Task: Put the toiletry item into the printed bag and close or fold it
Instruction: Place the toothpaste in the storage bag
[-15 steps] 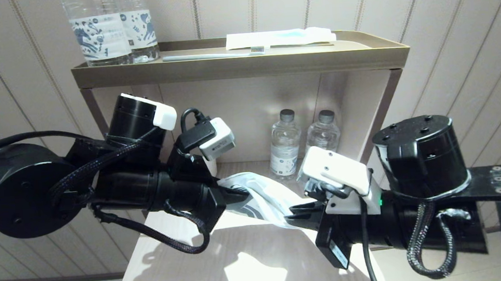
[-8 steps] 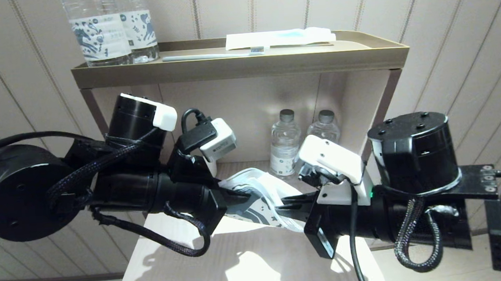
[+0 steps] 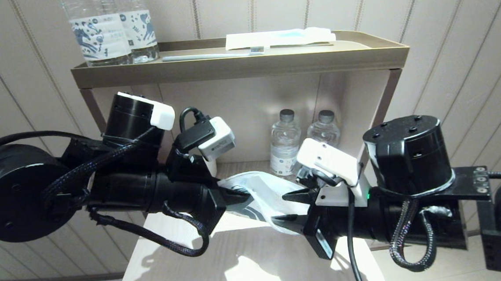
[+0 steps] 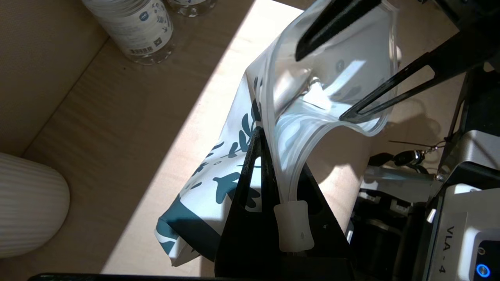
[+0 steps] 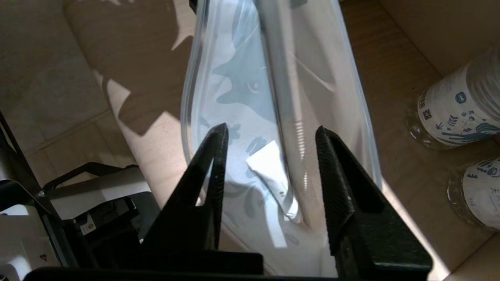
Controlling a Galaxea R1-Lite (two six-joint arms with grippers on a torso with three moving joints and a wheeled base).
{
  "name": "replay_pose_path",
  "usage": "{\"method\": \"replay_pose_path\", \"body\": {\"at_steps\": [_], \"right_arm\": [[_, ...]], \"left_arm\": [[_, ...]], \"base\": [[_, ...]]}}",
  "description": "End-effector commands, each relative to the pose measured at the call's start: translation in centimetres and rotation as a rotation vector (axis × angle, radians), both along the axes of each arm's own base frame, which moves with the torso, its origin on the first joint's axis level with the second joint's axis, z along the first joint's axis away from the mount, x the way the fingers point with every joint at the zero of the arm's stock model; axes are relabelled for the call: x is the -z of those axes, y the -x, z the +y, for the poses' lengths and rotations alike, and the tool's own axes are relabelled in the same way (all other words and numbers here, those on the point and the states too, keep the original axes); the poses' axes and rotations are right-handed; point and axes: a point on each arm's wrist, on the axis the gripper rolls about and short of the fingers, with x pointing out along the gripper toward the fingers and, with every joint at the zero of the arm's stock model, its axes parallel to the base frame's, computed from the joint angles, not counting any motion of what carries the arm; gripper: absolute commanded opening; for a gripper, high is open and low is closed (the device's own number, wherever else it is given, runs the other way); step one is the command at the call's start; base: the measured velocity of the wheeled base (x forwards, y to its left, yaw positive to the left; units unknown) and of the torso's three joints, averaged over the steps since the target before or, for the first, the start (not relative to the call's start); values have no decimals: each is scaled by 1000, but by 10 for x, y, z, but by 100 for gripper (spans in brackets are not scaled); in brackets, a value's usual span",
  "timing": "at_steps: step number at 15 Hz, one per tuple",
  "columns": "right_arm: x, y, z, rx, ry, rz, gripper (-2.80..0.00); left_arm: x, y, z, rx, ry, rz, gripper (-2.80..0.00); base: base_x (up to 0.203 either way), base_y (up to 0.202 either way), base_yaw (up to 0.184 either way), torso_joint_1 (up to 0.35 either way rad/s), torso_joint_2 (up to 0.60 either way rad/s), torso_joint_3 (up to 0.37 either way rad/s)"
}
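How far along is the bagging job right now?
Done: a white item lies inside the white blue-printed plastic bag. In hand: the left gripper pinches the zip end; the right gripper stands open at the mouth. Left: the mouth gapes, unsealed.

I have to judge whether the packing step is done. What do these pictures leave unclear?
- Zip strip: in the left wrist view the left gripper covers the pinched end of the printed bag.
- Bag contents: in the right wrist view a white item shows inside the bag between the open right gripper fingers, but not exactly what it is.
- Bag's lower half: both arms hide it in the head view.
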Motion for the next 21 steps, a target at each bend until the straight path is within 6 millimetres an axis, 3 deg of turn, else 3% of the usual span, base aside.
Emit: {"method": "replay_pose_path", "body": {"at_steps": [1,5,12,17,21], "right_arm": [[-2,0,0,-1,-4,-6,0],[-6,2,-2,-1,-16,-18,0],[-61,51,-30,-66,-138,-103,0],[-61,49,-23,-103,-183,-26,0],[-48,32,-9,-77,-174,50,0]], "left_arm": [[1,0,0,6,0,2,-280],[2,0,-1,6,-2,4,-280],[3,1,1,-16,6,48,-280],[-7,11,-5,-6,-6,119,-280],[-35,18,-22,-4,40,183,-280]], "base": [[0,0,0,0,0,0],[0,0,0,0,0,0],[0,0,0,0,0,0],[0,0,0,0,0,0],[0,0,0,0,0,0]]}}
